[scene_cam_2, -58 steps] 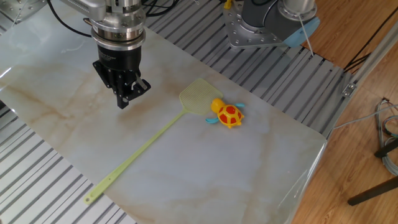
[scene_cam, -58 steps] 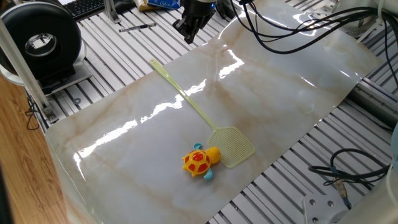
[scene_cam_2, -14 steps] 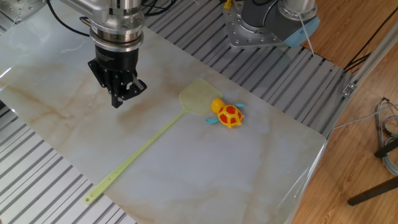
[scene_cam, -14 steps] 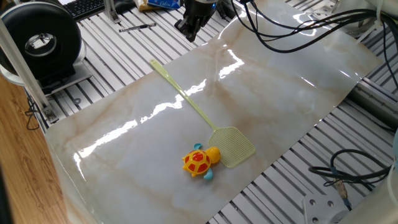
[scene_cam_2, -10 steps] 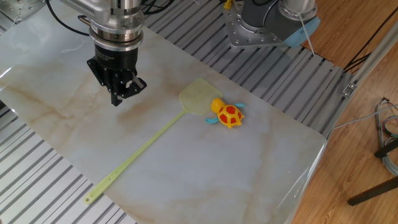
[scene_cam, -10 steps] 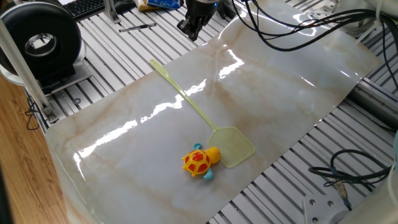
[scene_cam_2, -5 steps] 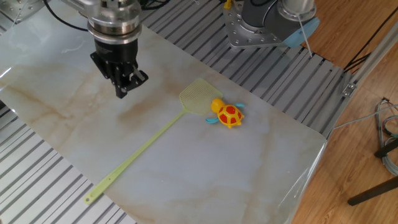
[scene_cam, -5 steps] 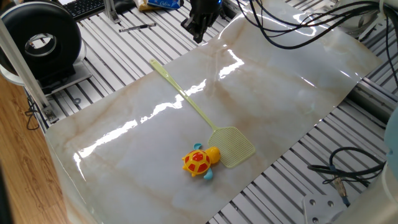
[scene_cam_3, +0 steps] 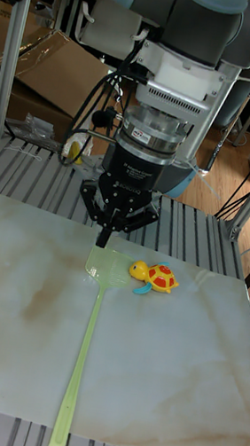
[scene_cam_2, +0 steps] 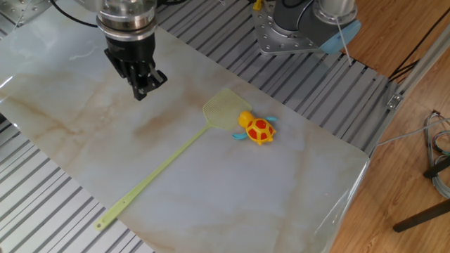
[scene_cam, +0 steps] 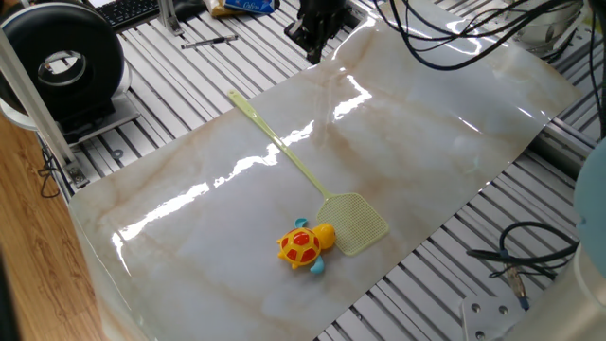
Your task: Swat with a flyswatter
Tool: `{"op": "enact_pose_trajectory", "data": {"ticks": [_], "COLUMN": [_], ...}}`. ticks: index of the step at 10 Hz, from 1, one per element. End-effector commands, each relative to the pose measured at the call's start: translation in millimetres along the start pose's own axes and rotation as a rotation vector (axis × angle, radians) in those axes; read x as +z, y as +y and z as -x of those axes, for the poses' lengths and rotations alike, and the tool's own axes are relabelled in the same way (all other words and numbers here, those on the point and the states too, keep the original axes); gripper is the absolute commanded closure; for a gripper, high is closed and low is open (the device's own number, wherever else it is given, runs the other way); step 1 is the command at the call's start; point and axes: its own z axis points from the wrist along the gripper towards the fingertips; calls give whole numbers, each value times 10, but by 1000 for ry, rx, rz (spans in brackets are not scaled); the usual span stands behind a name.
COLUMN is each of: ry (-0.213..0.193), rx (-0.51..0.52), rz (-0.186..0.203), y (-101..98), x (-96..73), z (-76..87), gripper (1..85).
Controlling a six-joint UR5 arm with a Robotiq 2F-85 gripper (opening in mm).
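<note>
The pale yellow-green flyswatter (scene_cam: 303, 172) lies flat on the marble sheet (scene_cam: 426, 142), its mesh head (scene_cam_2: 223, 109) touching an orange-and-yellow turtle toy (scene_cam_2: 257, 129). Its long handle (scene_cam_3: 81, 360) runs toward the near edge in the tall fixed view. My gripper (scene_cam_2: 143, 91) hangs above the sheet, off to the side of the handle and apart from it, fingers pointing down and drawn together with nothing between them. In the tall fixed view the gripper (scene_cam_3: 104, 240) appears just above the swatter head (scene_cam_3: 109, 267), with the turtle (scene_cam_3: 158, 278) to the right.
A black round device (scene_cam: 62, 66), a keyboard (scene_cam: 128, 9) and a pen (scene_cam: 208, 41) sit beyond the sheet on the slatted table. Cables (scene_cam: 530, 258) lie near the corner. The arm's base (scene_cam_2: 302, 24) stands behind the sheet. A cardboard box (scene_cam_3: 43, 57) is in the background.
My gripper has drifted over the last second, rightward in the one fixed view, up in the other, still shut. The flyswatter and turtle have not moved.
</note>
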Motion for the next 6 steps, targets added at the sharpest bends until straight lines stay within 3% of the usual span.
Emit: {"op": "enact_pose_trajectory", "data": {"ticks": [1, 5, 6], "ry": [27, 44, 41], "rx": [-8, -55, -91], "rz": [27, 7, -52], "y": [24, -43, -199], "x": [-48, -37, -40], "z": [-66, -124, -109], "gripper": [843, 843, 843]}}
